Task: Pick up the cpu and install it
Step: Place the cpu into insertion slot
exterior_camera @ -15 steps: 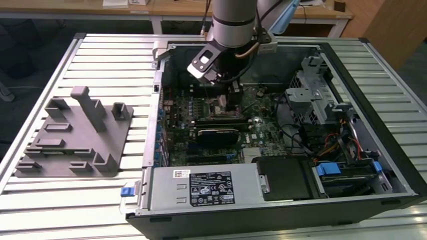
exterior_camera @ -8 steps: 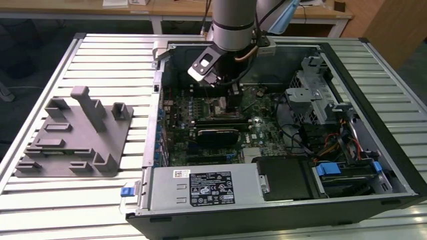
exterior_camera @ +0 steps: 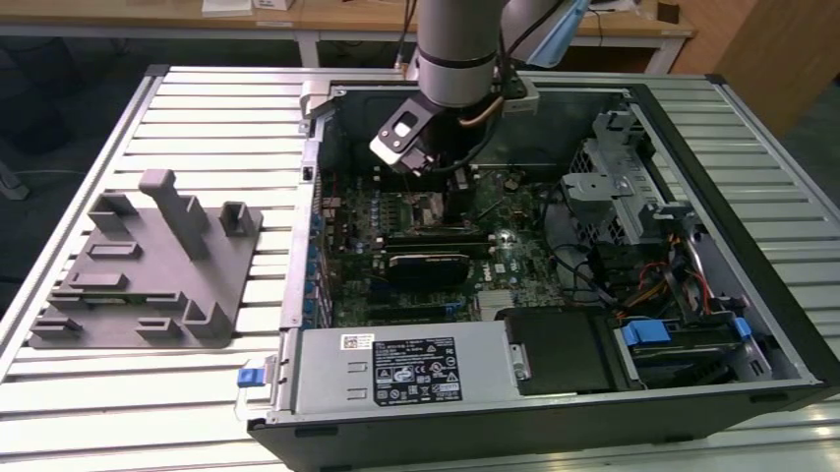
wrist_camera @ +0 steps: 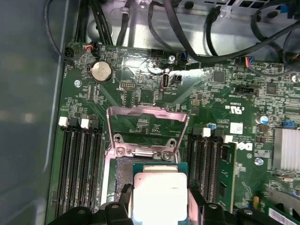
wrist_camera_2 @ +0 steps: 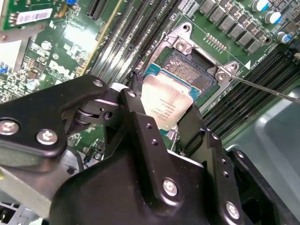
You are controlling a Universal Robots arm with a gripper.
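Exterior view first: your one arm reaches down into the one open computer case point(exterior_camera: 525, 433), and its gripper point(exterior_camera: 423, 172) hangs low over the green motherboard point(exterior_camera: 514, 258). To the exterior view's left of the case, apart from it, one grey tray point(exterior_camera: 132, 287) with upright posts sits on the slatted table point(exterior_camera: 105, 393). In both wrist views you can see the single cpu point(wrist_camera_2: 165, 101), silvery top plate facing up, clamped between the gripper's two black fingers point(wrist_camera_2: 136, 115), one on each of two opposite edges. You are holding it directly over the one socket point(wrist_camera_2: 194, 70), covering the half nearer the gripper, while the far half of the socket's contact field lies bare beyond the chip's edge. Whether the chip rests in the socket or hangs just above it, you cannot tell. In the second wrist view, two screws point(wrist_camera_2: 180, 45) mark the socket's metal frame. In the first wrist view, one load plate point(wrist_camera: 147, 123) stands swung open on the far side of the socket, and one round coin battery point(wrist_camera: 100, 70) sits further up the board.
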